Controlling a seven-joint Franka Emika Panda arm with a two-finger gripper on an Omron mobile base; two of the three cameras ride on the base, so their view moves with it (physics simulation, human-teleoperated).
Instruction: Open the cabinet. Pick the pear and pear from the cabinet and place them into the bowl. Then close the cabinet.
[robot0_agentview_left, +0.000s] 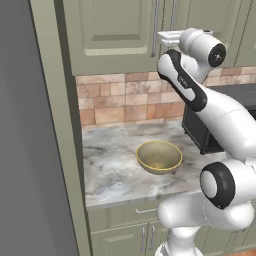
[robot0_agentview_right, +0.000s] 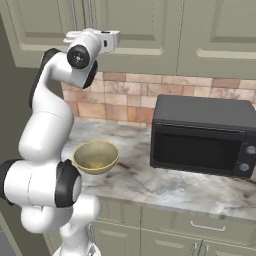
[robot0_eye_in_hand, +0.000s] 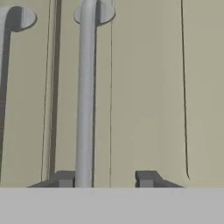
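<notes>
Hand view puts my gripper (robot0_eye_in_hand: 106, 178) right up against the cabinet (robot0_eye_in_hand: 144, 87), and its two fingertips stand parted with a clear gap between them. The right door's bar handle (robot0_eye_in_hand: 85, 96) runs down beside the left fingertip (robot0_eye_in_hand: 65, 178), so it sits at the edge of the gap, not centred; nothing is pinched yet. I judge the fingers are held that way so that they can straddle the bar, which is the only thing on a shut door that gives a pull. The neighbouring handle (robot0_eye_in_hand: 5, 78) on the left door lies just across the seam, outside my fingers.

From the left base view my hand (robot0_agentview_left: 172, 36) is raised to the lower part of the cabinet doors, arm bent up from the counter. Both doors are shut, so the pears are hidden (presumably on a shelf behind them). The bowl (robot0_agentview_left: 159, 156) waits on the marble counter (robot0_agentview_left: 110, 170) directly below the cabinet, handy for dropping fruit. A black microwave (robot0_agentview_right: 202, 135) stands to its right.
</notes>
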